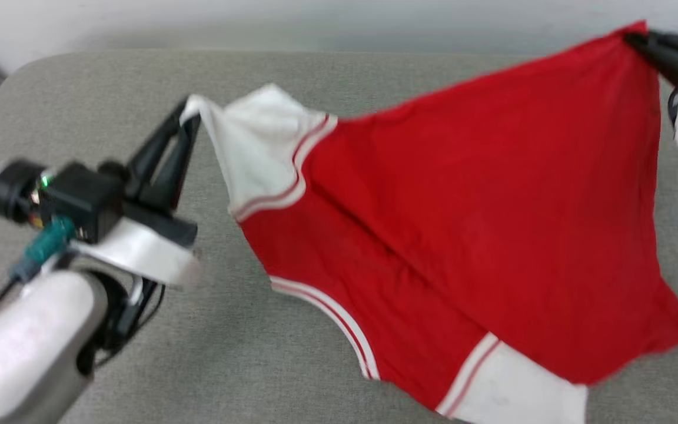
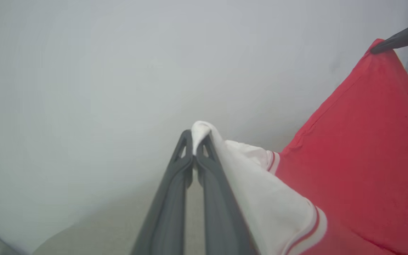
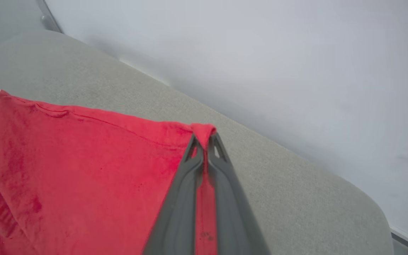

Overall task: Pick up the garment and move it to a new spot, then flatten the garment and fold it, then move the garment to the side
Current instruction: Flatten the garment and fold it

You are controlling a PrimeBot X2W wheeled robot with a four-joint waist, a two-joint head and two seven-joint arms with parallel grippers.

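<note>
The bright red jersey shirt (image 1: 462, 206) with white sleeve panels and red-and-white striped trim hangs stretched in the air above the grey fabric-covered desk (image 1: 80, 106), spanning the head view from 10 o'clock to 2 o'clock. The left pincer (image 1: 190, 115), at 10 o'clock, is clamped tight on a white sleeve corner. The right pincer (image 1: 633, 38), at 2 o'clock, is pinched closed on a red corner. The loose cloth droops toward 5 o'clock.

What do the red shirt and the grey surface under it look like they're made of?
The garment: soft matte knit, probably jersey; it drapes and creases as it hangs. The grey surface: matte textile covering, perhaps felt or upholstery weave, given its fine grain.
</note>
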